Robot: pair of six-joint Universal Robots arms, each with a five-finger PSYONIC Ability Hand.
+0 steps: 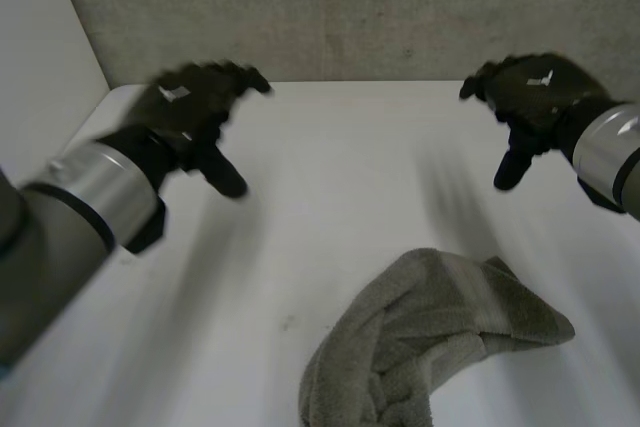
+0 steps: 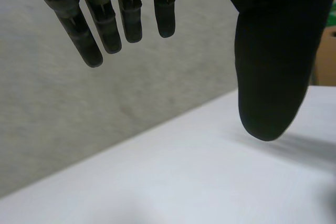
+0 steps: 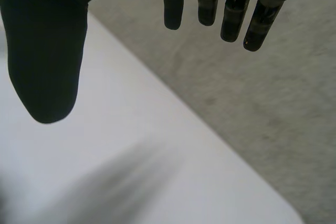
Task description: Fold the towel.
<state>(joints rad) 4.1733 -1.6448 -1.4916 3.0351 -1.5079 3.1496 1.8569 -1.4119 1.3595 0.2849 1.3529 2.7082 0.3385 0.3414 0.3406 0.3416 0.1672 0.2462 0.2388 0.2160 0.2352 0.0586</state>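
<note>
We see the towel (image 1: 440, 337) as thick grey-green terry cloth, nubbly and matt, lying in soft rumpled folds. The table (image 1: 330, 177) looks smooth and white, with a faint sheen. The wall (image 1: 350, 7) looks grey, speckled and rough, like felt or concrete. The left robot hand (image 1: 190, 107) and the right robot hand (image 1: 530, 92) look matt black, with smooth thumbs (image 2: 268, 77) and slightly shiny plastic fingers (image 2: 105, 24). The cuff (image 1: 100, 192) at each wrist looks like brushed metal.

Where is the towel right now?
In the head view the towel lies crumpled on the table, near the robot and right of centre, touched by neither hand; the right hand hangs closer to it than the left hand.
</note>
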